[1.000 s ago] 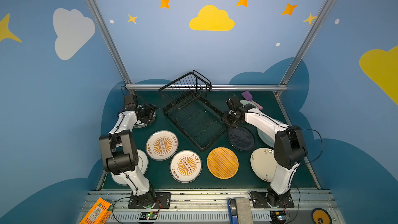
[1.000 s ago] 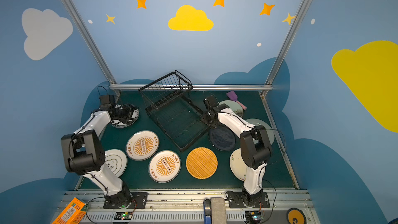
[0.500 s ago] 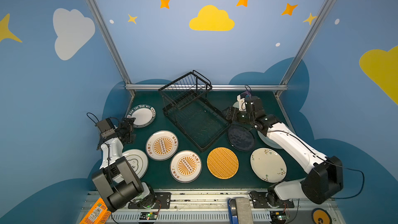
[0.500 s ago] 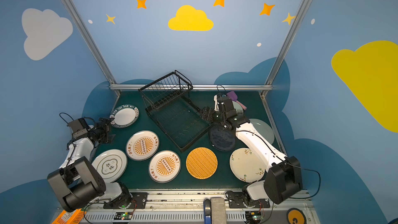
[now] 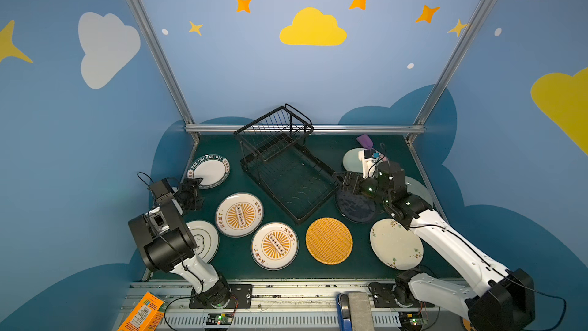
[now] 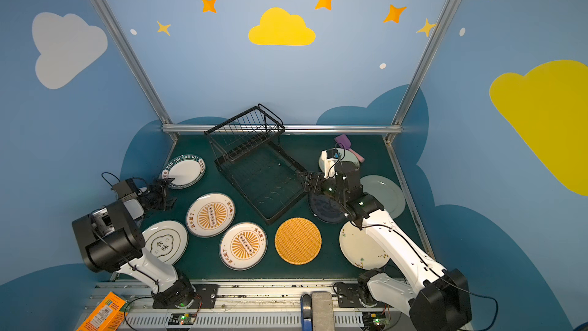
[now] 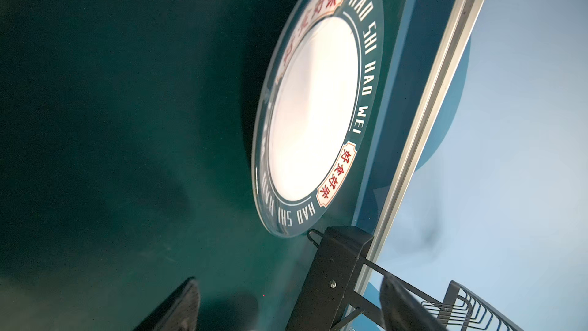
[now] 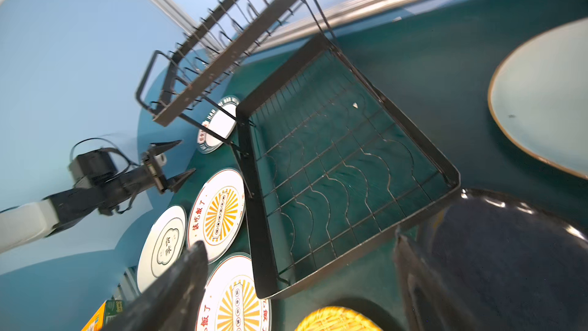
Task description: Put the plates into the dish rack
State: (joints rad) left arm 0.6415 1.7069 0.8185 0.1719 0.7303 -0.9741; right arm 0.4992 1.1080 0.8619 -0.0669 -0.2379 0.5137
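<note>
left tool (image 5: 199, 192) apart, empty | right tool (image 5: 339, 183) apart, empty | risk 1: lettered plate (image 5: 210, 171) flat, rim pinch may slip | risk 2: navy plate (image 5: 354, 210) beside rack (image 5: 288, 183), may snag

The black wire dish rack (image 6: 246, 132) stands askew at the centre of the green desk (image 6: 203, 262), its upright tier toward the top of the frame. Left of it lie a lettered-rim plate (image 6: 184, 171), a sunburst plate (image 6: 210, 214), a second sunburst plate (image 6: 243, 246) and a white plate (image 6: 165, 245) partly behind the left arm. The left gripper (image 6: 173, 190) hovers by the lettered-rim plate's lower-left rim, jaws apart. Right of centre, the right gripper (image 6: 304, 183) sits at the rack tray's right corner above a navy plate (image 6: 323, 211). An orange woven plate (image 6: 298, 241), a cream floral plate (image 6: 351, 246) and a pale green plate (image 6: 388, 197) lie nearby.
</note>
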